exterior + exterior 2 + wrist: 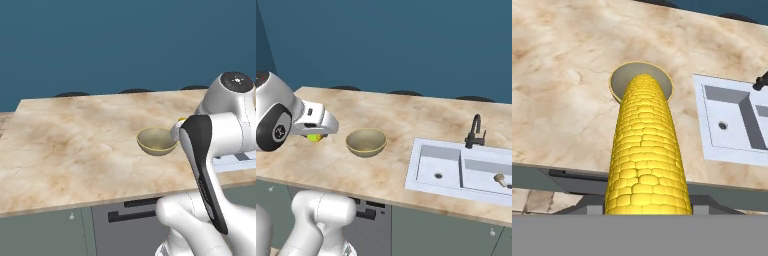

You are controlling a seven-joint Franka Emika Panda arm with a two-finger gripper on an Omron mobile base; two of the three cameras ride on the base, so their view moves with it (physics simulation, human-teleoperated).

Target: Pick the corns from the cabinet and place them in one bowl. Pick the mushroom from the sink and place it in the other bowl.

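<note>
Corn cob [646, 150]: bright yellow, rows of bumpy kernels, tapering to a rounded tip; in the hand view it runs up from the bottom edge, and its tip overlaps the tan bowl's rim. From the right base view only a small yellow-green bit [315, 137] peeks out under the hand.
Gripper [318, 134]: clenched on the corn cob — held above the counter, on the near side of the tan bowl; the fingertips themselves are hidden by the cob and the hand.
Tan bowl [366, 142]: shallow, round, yellowish-olive, upright on the counter, nothing inside; in the left base view [156, 140] it sits just beside the arm's wrist.
Counter [75, 150]: beige marbled stone slab, with grey-green cabinet fronts and a dark panel below its near edge.
Sink [428, 157]: pale bluish-white, two basins, set into the counter to the right of the tan bowl, well apart from it.
Tap [475, 131]: thin, black, curved — at the far edge of the sink.
Mushroom [500, 178]: small pale beige lump lying in the right basin.
</note>
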